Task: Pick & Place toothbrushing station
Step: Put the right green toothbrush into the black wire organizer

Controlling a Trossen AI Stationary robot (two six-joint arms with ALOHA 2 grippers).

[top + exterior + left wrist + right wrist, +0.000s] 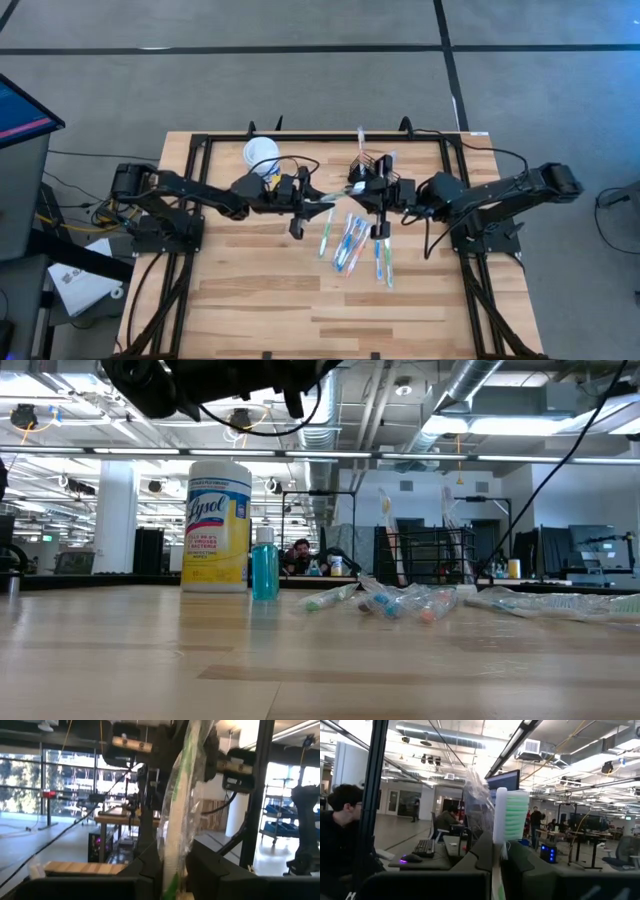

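Above the slatted wooden table (pixel 250 290), right gripper clenches one plastic-wrapped, green-bristled toothbrush (pixel 510 815) as left gripper opens around its handle; the wire-mesh toothbrushing station (pixel 372 162) stands behind.

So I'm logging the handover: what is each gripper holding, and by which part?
One wrapped toothbrush spans both. Right gripper pinches it just below the bristles; left gripper has the handle between its fingers, grip uncertain.

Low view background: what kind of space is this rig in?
Probably an open-plan robotics lab or industrial workspace: exposed ceiling ducts and strip lights overhead, desks with a monitor and keyboard in the right wrist view, people at workstations, and a concrete floor around the wooden table.
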